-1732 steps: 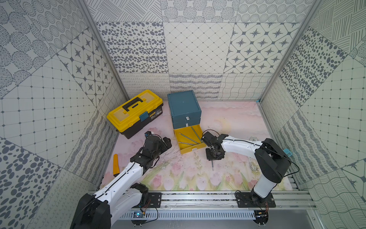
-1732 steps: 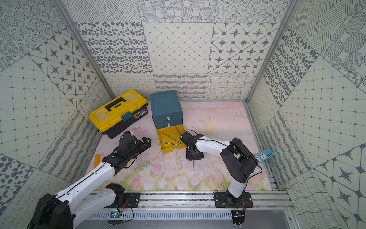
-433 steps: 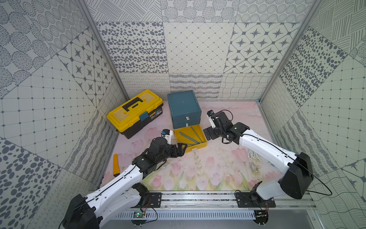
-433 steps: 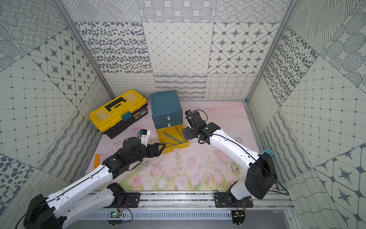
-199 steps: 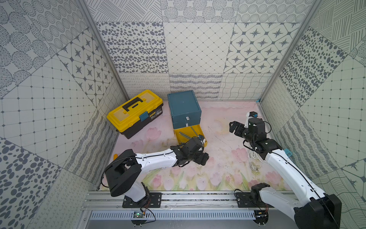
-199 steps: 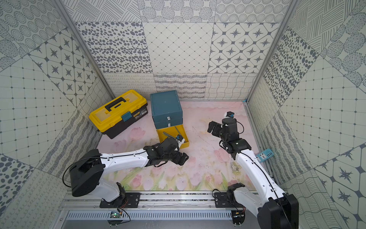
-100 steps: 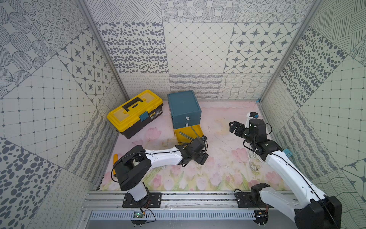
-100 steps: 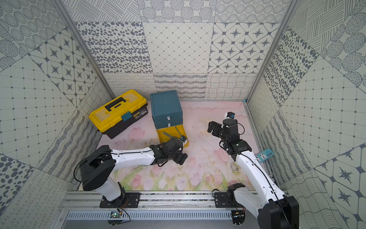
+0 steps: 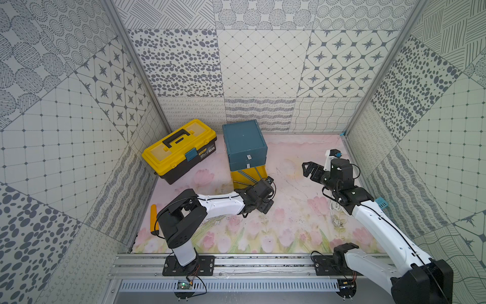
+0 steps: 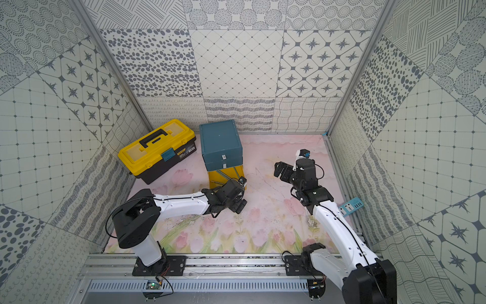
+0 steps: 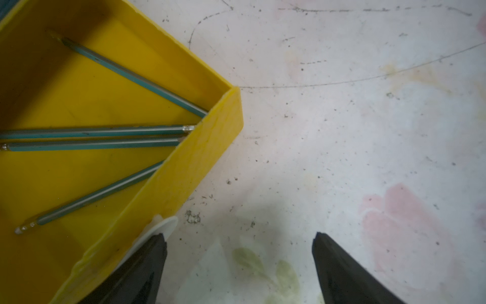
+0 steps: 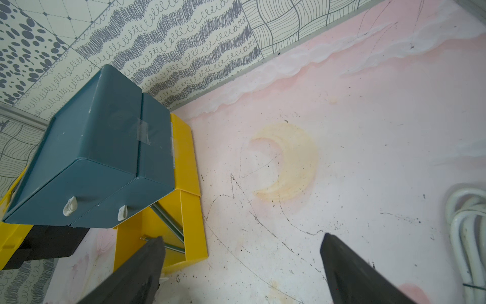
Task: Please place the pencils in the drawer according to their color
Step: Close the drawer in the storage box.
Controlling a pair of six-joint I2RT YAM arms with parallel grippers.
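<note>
Left gripper (image 11: 239, 235) sat low over the floral mat (image 9: 289, 223) at the front corner of the yellow bottom drawer (image 11: 200, 158), jaws wide apart and nothing between them. One finger (image 11: 147, 263) was right at the drawer's white tab (image 11: 165, 225); couldn't tell whether they touched. The drawer was pulled partly out of the teal cabinet (image 9: 244, 139), and both blue drawers above it were pushed in. Four grey-teal pencils (image 11: 105, 131) lay inside the yellow drawer, fanned out, with some ends against its front wall. Right gripper (image 12: 242, 236) was raised above the mat, well apart from the cabinet, aimed toward it, jaws fully apart and empty. A yellow toolbox (image 9: 178, 150) stood just beside the cabinet. A white cable (image 12: 468, 237) lay on the mat near the right arm.
</note>
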